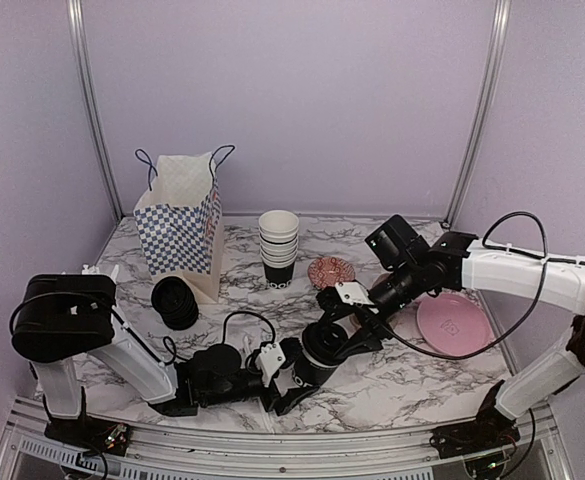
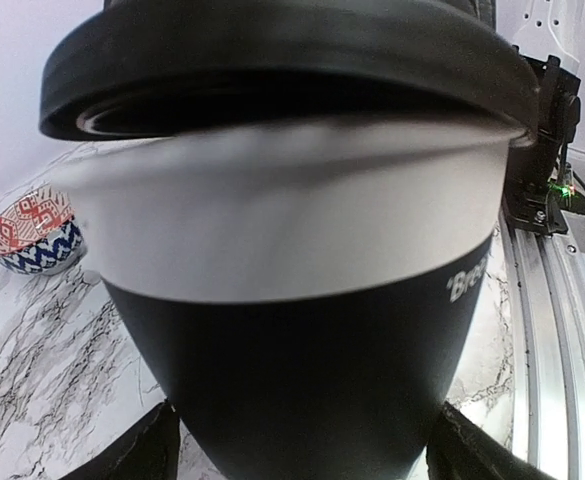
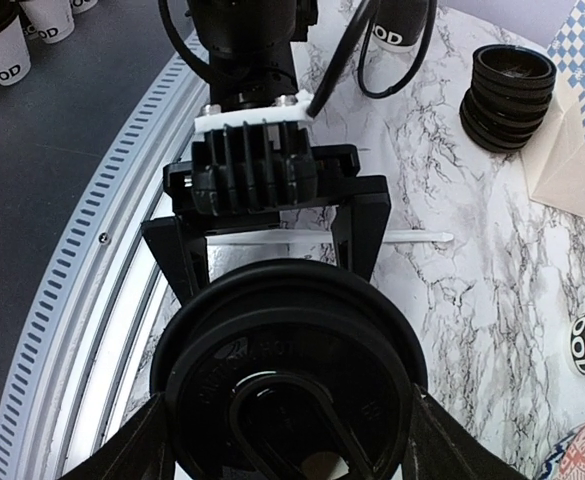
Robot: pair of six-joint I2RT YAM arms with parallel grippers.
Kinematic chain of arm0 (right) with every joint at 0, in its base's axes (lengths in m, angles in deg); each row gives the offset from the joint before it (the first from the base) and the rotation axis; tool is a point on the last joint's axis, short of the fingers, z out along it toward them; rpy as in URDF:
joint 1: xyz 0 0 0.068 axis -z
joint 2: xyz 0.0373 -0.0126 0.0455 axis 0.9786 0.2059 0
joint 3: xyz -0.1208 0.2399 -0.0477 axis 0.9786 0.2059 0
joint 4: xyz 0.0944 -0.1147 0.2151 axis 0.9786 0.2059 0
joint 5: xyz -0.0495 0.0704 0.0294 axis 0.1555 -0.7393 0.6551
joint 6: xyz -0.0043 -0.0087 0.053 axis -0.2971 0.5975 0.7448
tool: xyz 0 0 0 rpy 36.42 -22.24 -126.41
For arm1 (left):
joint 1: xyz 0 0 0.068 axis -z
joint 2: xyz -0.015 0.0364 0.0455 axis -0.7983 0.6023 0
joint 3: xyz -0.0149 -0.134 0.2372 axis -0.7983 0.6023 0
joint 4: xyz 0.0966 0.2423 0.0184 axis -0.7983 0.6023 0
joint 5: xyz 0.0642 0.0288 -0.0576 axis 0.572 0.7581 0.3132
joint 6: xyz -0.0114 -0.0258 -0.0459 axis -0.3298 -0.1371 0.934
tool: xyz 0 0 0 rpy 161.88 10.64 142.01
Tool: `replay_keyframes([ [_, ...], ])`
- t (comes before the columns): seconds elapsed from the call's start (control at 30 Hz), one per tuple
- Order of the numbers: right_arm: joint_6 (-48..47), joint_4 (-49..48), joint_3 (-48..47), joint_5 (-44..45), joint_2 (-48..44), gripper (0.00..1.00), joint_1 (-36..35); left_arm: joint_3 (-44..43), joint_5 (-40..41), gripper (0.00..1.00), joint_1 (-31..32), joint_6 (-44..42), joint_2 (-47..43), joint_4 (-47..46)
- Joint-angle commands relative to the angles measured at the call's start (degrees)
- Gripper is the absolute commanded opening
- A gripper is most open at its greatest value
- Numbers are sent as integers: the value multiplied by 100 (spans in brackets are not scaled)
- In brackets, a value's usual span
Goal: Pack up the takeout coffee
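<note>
The takeout coffee (image 1: 322, 350), a black paper cup with white print and a black lid, is held tilted above the table's front middle. It fills the left wrist view (image 2: 302, 370), with a pale band under the lid (image 2: 272, 60). My left gripper (image 1: 297, 375) is shut on the cup's lower body, its fingertips (image 2: 142, 455) on either side of the cup. My right gripper (image 1: 334, 335) comes from above, and its fingers (image 3: 137, 450) are closed against the rim of the lid (image 3: 287, 370).
A blue-checked paper bag (image 1: 182, 225) stands at the back left, with a stack of black lids (image 1: 175, 302) in front of it. A stack of cups (image 1: 278, 248), a patterned bowl (image 1: 331, 272) and a pink plate (image 1: 452, 325) lie behind and to the right. A white stirrer (image 3: 412, 238) lies beside the cup.
</note>
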Motion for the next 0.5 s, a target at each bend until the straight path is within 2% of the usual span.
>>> replay_keyframes([
  [0.0, 250, -248, 61, -223, 102, 51, -40, -141, 277, 84, -30, -69, 259, -639],
  [0.47, 128, 350, 0, -28, 463, 52, -129, -116, 481, 74, -73, -116, 645, -831],
])
